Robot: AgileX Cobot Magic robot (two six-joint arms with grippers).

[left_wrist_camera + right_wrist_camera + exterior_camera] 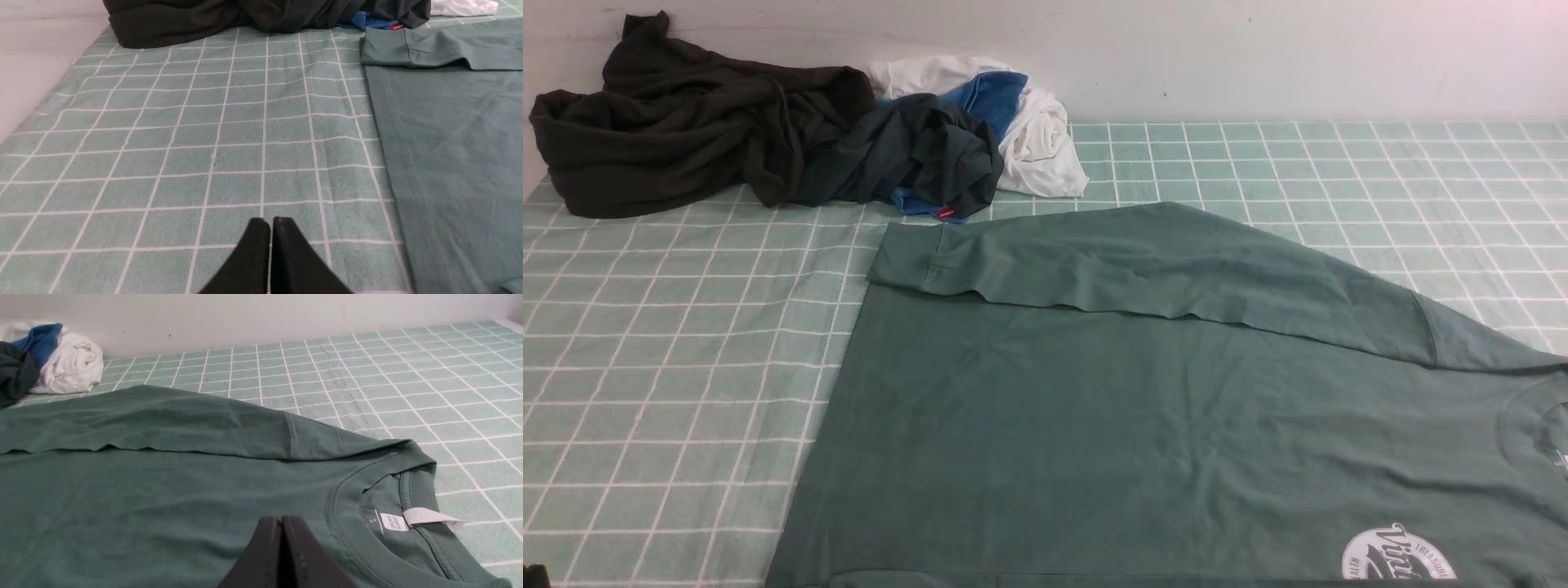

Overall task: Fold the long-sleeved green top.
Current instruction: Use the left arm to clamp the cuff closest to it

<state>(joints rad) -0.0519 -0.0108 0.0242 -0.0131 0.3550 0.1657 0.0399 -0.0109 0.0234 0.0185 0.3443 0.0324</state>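
My left pincer point(270, 222) has its two black tips pressed together, with nothing between them. It hangs over the bare checked cloth point(163, 143), off the hem end of the green long-sleeved top point(1094, 408). It is near the hem point(394, 163) but apart from it, with a strip of checks between.

Past the top's far hem corner lies a heap of other clothes. A black-brown garment point(670, 122) sits farthest out from the top. Next comes a blackish-green garment point(915, 155) bunched over a blue garment point(992, 94), and then a white garment point(1041, 139) against the wall point(1258, 49). The blue edge comes right up to the top's cuff point(907, 257); I cannot tell whether they touch.

The top itself lies spread flat and chest up on the cloth, with its hem toward my left side and its collar point(351, 535) toward my right. Its far sleeve point(1160, 261) is folded in over the body and runs along the far edge, so the cuff ends at the hem corner. A round white logo point(1396, 555) shows on the chest, on the near side of the top.

My right pincer point(281, 520) is closed as well and pinches nothing. It sits over the top's chest, just beside the collar on the hem side. Its tips are held up clear of the fabric. A white label point(429, 517) pokes out of the neck opening, across the collar from the pincer.
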